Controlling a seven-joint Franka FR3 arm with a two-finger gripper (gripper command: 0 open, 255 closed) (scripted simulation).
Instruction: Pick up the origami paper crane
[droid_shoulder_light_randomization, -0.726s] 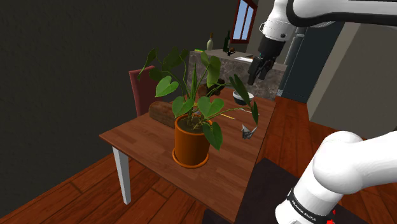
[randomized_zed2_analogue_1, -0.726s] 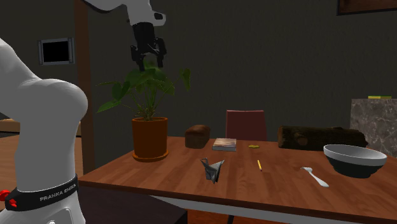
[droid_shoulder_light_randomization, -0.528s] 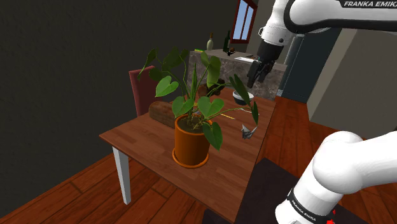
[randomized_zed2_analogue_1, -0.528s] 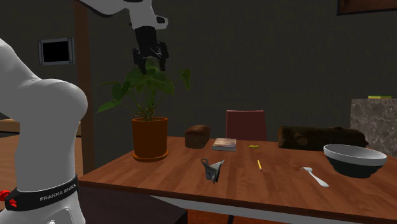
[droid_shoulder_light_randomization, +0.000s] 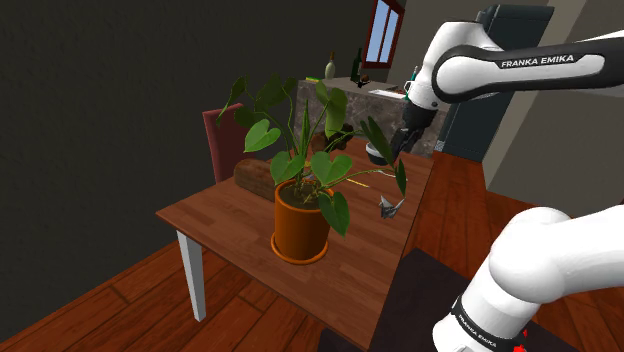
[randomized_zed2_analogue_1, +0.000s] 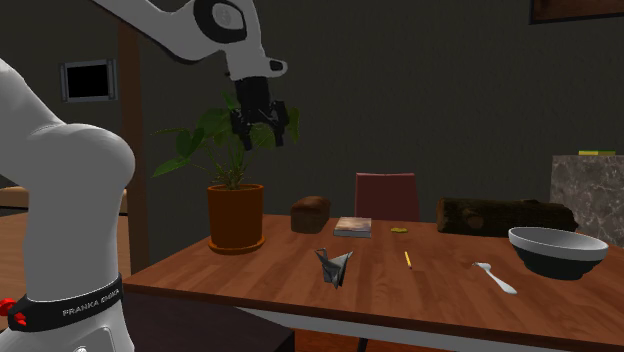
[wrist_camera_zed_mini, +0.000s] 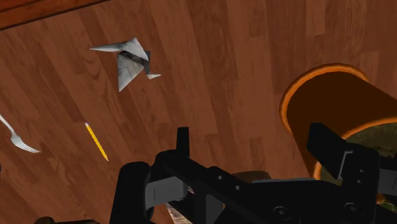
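The grey folded paper crane (droid_shoulder_light_randomization: 390, 205) stands near the table's edge closest to the stand; in the second exterior view the crane (randomized_zed2_analogue_1: 333, 266) is at the front middle of the wooden table (randomized_zed2_analogue_1: 430, 300). My gripper (randomized_zed2_analogue_1: 265, 135) hangs open high above the table, beside the plant's leaves and well above the crane. From the shoulder camera the gripper (droid_shoulder_light_randomization: 393, 145) is above and beyond the crane. Through the wrist camera the crane (wrist_camera_zed_mini: 127, 60) lies on the wood ahead of the gripper (wrist_camera_zed_mini: 251, 135), whose fingers stand apart with nothing between them.
A leafy plant in an orange pot (droid_shoulder_light_randomization: 301, 222) stands close beside the crane. A yellow pencil (wrist_camera_zed_mini: 97, 141), a fork (wrist_camera_zed_mini: 16, 139), a grey bowl (randomized_zed2_analogue_1: 556, 250), a bread loaf (randomized_zed2_analogue_1: 310, 214), a book (randomized_zed2_analogue_1: 352, 227) and a log (randomized_zed2_analogue_1: 500, 215) lie on the table. A red chair (randomized_zed2_analogue_1: 387, 195) stands behind.
The gripper has come down and shifted toward the second exterior view's right, closer over the table. The crane has stayed in place.
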